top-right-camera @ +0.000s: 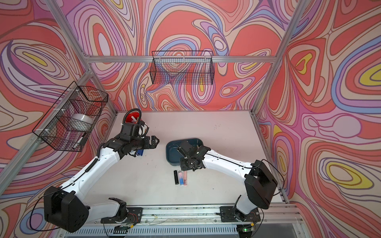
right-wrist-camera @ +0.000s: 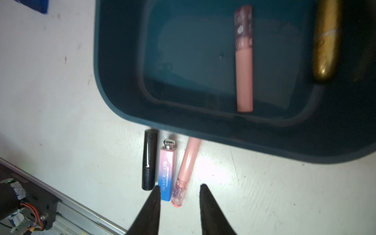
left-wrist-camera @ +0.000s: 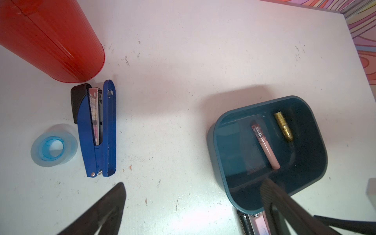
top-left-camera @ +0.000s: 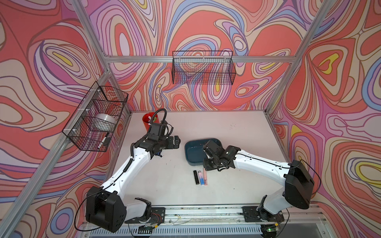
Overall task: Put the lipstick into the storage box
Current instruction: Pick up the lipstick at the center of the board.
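Three lipsticks (right-wrist-camera: 167, 173) lie side by side, long axes pointing at the storage box (right-wrist-camera: 102, 61). The right gripper (right-wrist-camera: 180, 186) hovers above them, fingers slightly apart, empty.

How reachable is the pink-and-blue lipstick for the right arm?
Probably yes: the right end effector is open right by the pink-and-blue lipstick, nothing between; the black tube and pink tube beside it crowd the grip.

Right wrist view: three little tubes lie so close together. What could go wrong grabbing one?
The black tube, pink-and-blue tube and pink gloss tube lie side by side, so the open right gripper might pinch two or roll one away. The gloss tube's far end might catch the storage box wall.
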Action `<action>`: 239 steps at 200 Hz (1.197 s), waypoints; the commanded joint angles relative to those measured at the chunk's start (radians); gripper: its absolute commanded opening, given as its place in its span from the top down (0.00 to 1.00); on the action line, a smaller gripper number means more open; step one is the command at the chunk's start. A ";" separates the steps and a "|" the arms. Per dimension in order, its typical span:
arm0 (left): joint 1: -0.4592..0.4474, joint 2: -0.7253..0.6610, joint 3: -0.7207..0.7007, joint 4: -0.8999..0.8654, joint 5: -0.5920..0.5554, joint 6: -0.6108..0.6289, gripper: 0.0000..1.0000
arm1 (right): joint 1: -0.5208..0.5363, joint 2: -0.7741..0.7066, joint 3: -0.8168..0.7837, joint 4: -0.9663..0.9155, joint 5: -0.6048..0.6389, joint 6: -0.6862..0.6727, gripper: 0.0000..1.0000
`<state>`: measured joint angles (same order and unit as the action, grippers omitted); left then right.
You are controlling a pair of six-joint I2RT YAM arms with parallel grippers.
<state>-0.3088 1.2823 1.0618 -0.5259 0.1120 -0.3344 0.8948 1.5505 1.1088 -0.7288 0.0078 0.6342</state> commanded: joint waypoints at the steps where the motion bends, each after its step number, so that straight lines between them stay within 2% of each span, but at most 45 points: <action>1: 0.003 -0.025 -0.022 0.018 0.015 -0.015 0.00 | 0.021 -0.030 -0.066 0.041 0.021 0.101 0.65; 45: 0.002 -0.075 -0.086 0.016 0.039 -0.048 0.00 | 0.039 0.003 -0.120 0.097 0.014 0.123 0.65; 104: -0.010 -0.179 -0.247 0.059 0.117 -0.160 0.00 | 0.052 0.065 -0.132 0.134 0.007 0.124 0.65; 127: -0.031 -0.205 -0.316 0.133 0.219 -0.219 0.00 | 0.053 0.089 -0.135 0.151 0.001 0.118 0.66; 159: -0.095 -0.208 -0.333 0.130 0.217 -0.233 0.00 | 0.053 0.124 -0.133 0.167 -0.002 0.115 0.66; 178: -0.104 -0.228 -0.345 0.115 0.263 -0.234 0.00 | 0.053 0.141 -0.130 0.170 0.000 0.113 0.66; 215: -0.119 -0.309 -0.373 0.087 0.240 -0.276 0.00 | 0.052 0.155 -0.130 0.172 0.017 0.119 0.69; 239: -0.119 -0.331 -0.418 0.103 0.306 -0.320 0.06 | 0.053 0.167 -0.135 0.181 0.013 0.122 0.72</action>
<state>-0.4240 0.9695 0.6884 -0.4210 0.3607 -0.5900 0.9428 1.6917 0.9871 -0.5659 0.0097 0.7498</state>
